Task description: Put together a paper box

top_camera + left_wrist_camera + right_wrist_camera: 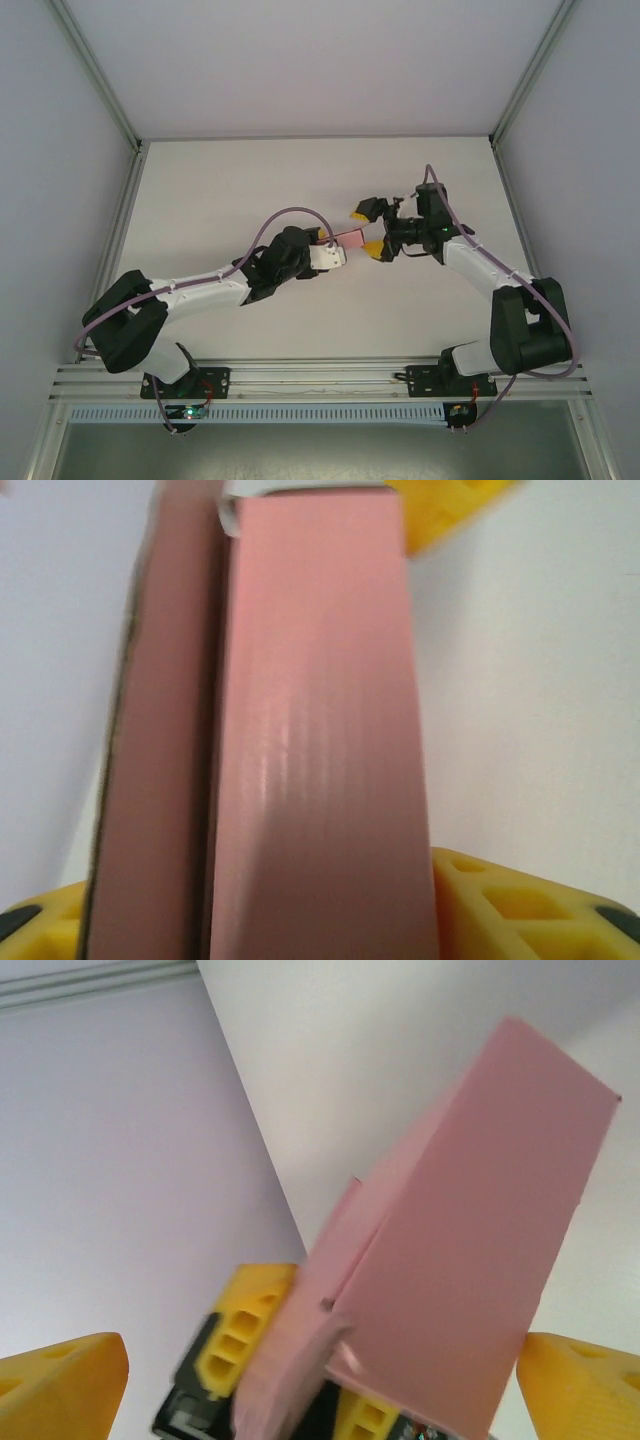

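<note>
Your left claw (336, 252) is clamped on the paper box (349, 239) at its left end. Its long axis points right, into your right claw (366, 231), whose fingers stand wide apart, straddling that end.

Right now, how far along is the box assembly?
Done: the paper box is folded into a rectangular body. In hand: the left pincer grips one end; the right pincer stands open around the other end, not gripping. Left: a side flap stands apart from the body with a gap between, so closing it probably remains.
</note>
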Robot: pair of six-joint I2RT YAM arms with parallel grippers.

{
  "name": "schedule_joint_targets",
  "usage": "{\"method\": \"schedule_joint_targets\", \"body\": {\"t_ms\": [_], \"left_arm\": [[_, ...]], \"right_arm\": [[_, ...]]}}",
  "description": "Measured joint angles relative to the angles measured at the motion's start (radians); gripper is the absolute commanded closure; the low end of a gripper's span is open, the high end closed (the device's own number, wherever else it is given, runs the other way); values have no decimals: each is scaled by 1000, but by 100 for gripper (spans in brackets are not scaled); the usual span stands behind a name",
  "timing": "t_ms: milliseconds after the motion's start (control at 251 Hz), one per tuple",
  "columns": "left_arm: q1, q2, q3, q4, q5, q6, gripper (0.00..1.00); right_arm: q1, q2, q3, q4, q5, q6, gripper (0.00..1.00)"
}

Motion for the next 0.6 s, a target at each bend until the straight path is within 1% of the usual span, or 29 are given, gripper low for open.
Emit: {"method": "schedule_joint_targets", "body": {"t_ms": [32,104,243,311,371,443,523,599], "left_arm": [[0,0,6,-19,3,-8,57],[0,-2,10,-53,13,-28,59],[3,-4,-2,-100,50,-64,60],[11,-5,-13,-104,85,-85,60],[32,-5,-15,-117,131,-108,60],[74,-5,-14,-137,202,-135,60],[132,-4,-10,-180,299,-158,60],[191,2,11,-232,409,-172,61]], "right_arm": [[-7,-15,16,-18,18,-22,1],[-26,-63,46,-38,68,-74,1],[-43,-177,55,-40,206,-195,2],[-43,-237,35,-5,283,-273,1],[-43,-298,-11,56,339,-349,2],[-43,-372,-88,151,371,-439,2],[-42,-430,-171,253,370,-521,2],[-40,-447,-208,294,357,-587,2]]}}
